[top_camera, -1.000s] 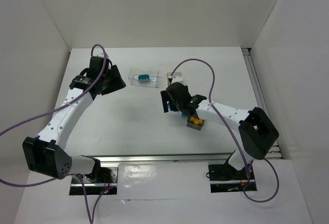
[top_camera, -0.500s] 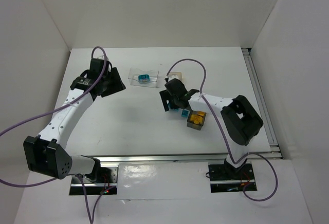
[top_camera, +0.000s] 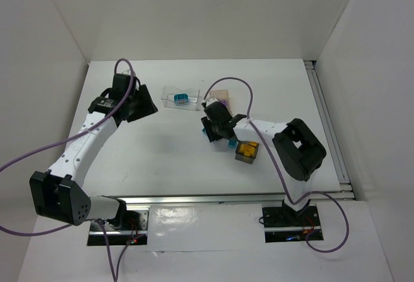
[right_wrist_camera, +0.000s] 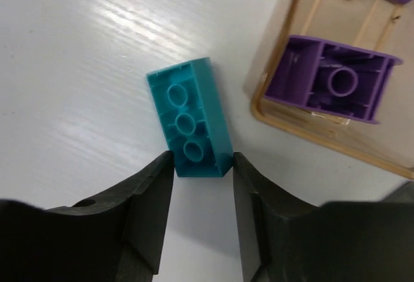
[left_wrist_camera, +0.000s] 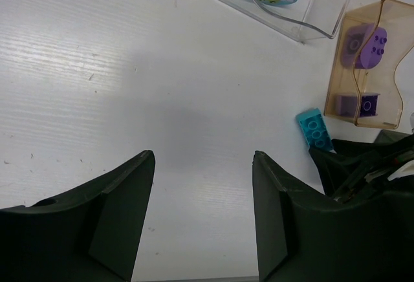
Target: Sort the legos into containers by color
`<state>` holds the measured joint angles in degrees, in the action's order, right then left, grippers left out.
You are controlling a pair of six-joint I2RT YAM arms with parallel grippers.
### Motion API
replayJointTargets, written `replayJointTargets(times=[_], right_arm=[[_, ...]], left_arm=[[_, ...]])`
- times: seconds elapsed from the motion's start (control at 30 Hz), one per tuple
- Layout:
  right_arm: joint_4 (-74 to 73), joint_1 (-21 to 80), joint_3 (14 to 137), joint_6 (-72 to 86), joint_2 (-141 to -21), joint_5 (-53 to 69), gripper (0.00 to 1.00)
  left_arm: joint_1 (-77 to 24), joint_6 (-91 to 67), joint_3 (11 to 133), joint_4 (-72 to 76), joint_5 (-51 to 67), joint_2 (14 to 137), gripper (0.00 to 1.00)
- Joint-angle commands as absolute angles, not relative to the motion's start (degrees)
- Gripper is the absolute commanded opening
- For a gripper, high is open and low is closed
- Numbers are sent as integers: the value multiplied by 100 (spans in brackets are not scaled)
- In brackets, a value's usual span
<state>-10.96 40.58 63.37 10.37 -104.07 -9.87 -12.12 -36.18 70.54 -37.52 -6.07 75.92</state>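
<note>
**A:** Where's the right gripper (right_wrist_camera: 202, 165)?

**B:** Bottom centre of its wrist view. The jaws are narrow and flank the near end of a teal brick (right_wrist_camera: 191, 117), which lies hollow side up on the table (right_wrist_camera: 77, 68). Both fingers seem to touch its sides, but I can't tell whether they are squeezing.

**A:** And the left gripper (left_wrist_camera: 204, 159)?

**B:** Wide and holding nothing, hanging over bare table at the bottom of its view.

**A:** Where should the brick go?

**B:** I'd say the clear bin (left_wrist_camera: 317, 17), at the top of the left wrist view, since it has teal in it. The tan bin (left_wrist_camera: 337, 62) at the right edge holds the purple oval (left_wrist_camera: 362, 43) and a purple brick (left_wrist_camera: 359, 104). The teal brick lies just beside that bin's lower corner.

**A:** What could go wrong?

**B:** The hold is at the very end of the brick, so it could pivot or slip out on the lift. The tan bin is close, so a careless swing could knock its wall, or a drop could put teal among the purple. The grey bin (top_camera: 244, 160) with yellow bricks (top_camera: 247, 147) sits just lower right of the gripper in the top view, so backing out that way could clip it.
</note>
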Motion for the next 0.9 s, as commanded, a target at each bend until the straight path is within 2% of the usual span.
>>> replayJointTargets(times=[0.0,0.17,0.23,0.27,0.37,0.5,0.7,0.77,0.8,0.87], right_arm=[[-1212,4306,6442,914,-10380,-1124,45],[-1327,4421,6556,914,-10328,-1126,43],[-1379,4474,6618,914,-10327,-1011,50],[-1380,4474,6688,914,-10327,-1011,61],[-1432,4474,6899,914,-10625,-1011,73],[-1433,4474,7137,914,-10986,-1011,76],[-1433,4526,7269,853,-11162,-1072,60],[-1494,4526,7373,800,-11162,-1072,51],[-1564,4579,7374,800,-11162,-1159,43],[-1564,4579,7427,800,-10996,-1221,38]], left_arm=[[-1178,-3551,7022,-3604,-545,7594,69],[-1178,-3551,7022,-3604,-545,7594,69],[-1178,-3551,7022,-3604,-545,7594,69],[-1178,-3551,7022,-3551,-545,7594,69],[-1178,-3551,7022,-3551,-493,7594,69],[-1126,-3498,7022,-3551,-492,7594,69],[-1020,-3393,7022,-3551,-492,7488,69],[-958,-3393,7022,-3551,-431,7488,69],[-958,-3393,7022,-3551,-431,7488,69],[-905,-3393,7022,-3551,-431,7488,69]])
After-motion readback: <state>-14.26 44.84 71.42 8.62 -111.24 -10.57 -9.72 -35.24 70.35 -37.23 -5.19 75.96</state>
